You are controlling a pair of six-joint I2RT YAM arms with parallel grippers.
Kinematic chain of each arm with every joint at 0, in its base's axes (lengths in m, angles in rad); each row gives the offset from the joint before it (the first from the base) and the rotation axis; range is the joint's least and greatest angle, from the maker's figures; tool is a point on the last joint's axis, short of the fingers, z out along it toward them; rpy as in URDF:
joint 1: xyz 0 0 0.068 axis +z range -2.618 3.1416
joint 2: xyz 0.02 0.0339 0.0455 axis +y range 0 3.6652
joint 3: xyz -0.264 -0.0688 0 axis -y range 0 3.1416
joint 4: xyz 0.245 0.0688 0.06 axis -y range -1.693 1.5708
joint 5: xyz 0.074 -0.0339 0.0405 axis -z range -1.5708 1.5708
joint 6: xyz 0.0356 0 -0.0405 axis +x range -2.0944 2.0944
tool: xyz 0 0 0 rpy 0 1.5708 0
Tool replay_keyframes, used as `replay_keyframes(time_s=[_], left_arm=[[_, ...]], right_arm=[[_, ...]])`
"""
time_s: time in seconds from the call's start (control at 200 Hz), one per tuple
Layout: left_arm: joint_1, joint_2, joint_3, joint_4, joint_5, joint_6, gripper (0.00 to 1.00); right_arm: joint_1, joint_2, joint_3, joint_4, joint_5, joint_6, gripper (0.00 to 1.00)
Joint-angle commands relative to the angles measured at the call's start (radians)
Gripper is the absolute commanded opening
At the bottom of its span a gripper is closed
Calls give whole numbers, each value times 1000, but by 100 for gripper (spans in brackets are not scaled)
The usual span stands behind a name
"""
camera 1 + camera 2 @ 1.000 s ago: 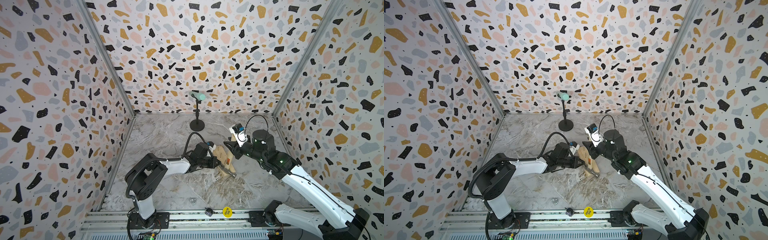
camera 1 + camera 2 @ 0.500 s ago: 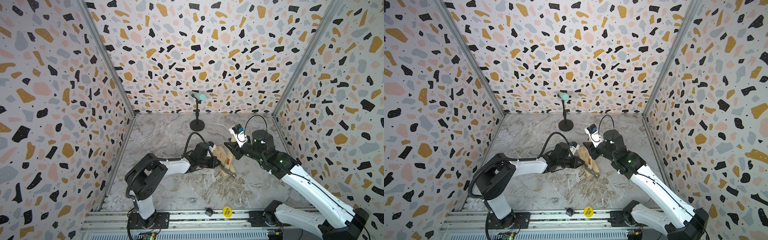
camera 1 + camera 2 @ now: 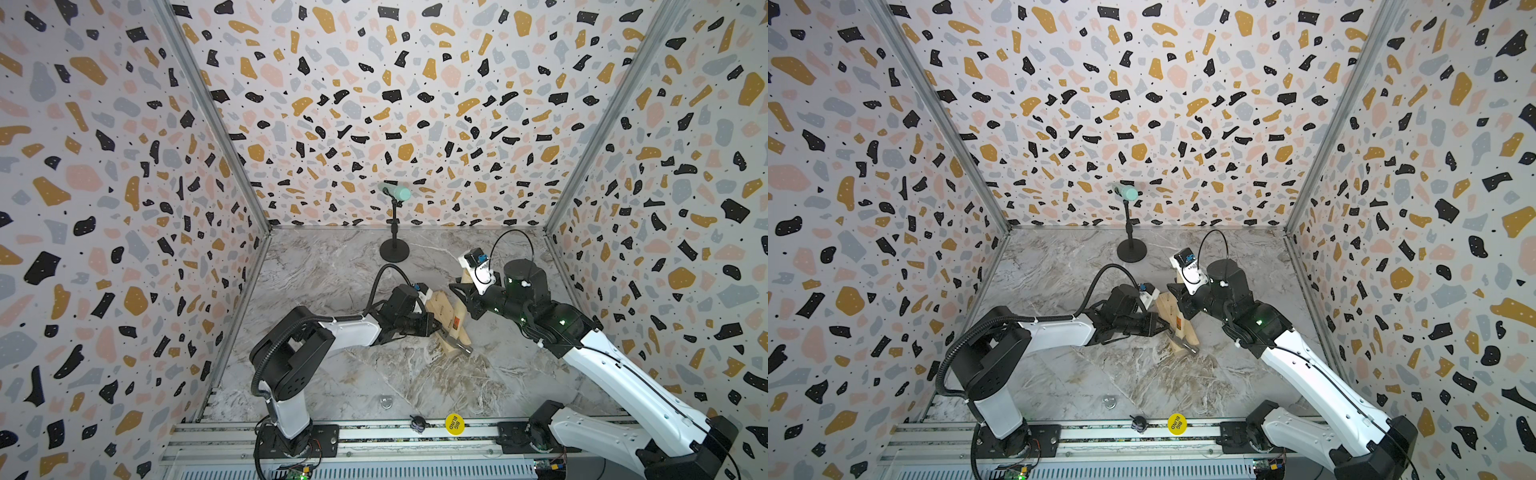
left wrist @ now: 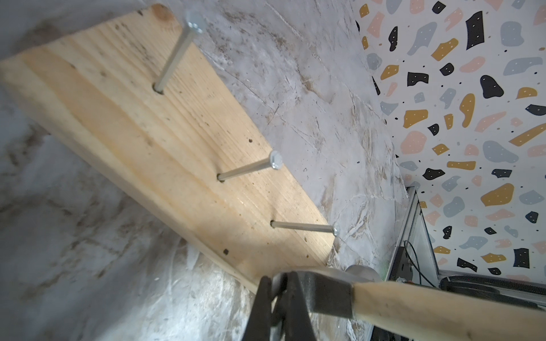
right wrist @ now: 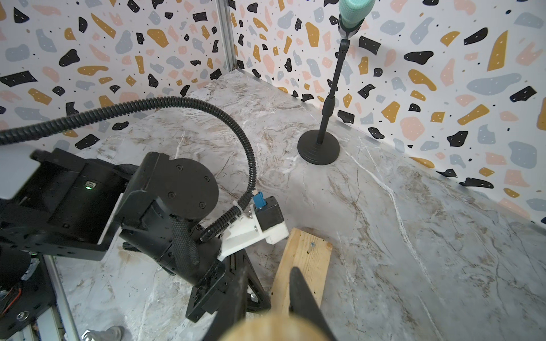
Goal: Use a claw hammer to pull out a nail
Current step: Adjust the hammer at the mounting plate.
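Marbled grey worktop (image 3: 395, 374): the wooden-handled steel claw hammer (image 4: 428, 307) is clamped head-end by the left gripper (image 4: 277, 283), handle-end by the right gripper (image 5: 270, 274). The silver nail (image 4: 304, 228) nearest the front edge stands just beyond its head.

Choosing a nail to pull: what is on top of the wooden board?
Three nails stand partly driven into the wooden board. The claw hammer covers part of one end; anything there is hidden.
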Motion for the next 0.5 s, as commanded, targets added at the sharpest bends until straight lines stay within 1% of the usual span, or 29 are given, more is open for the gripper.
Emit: replay_keyframes(time_s=[0.0, 0.08, 0.35, 0.496], left_arm=[[5, 15, 20, -40, -64, 22, 0], [6, 14, 20, -45, -66, 25, 0], [6, 15, 28, -42, -50, 23, 0], [5, 11, 32, -28, -37, 11, 10]], right_arm=[[0, -7, 53, -13, -19, -15, 8], [0, -10, 53, -13, -26, -16, 0], [2, -39, 54, -3, -19, -20, 0], [2, -46, 62, -1, -11, -22, 0]])
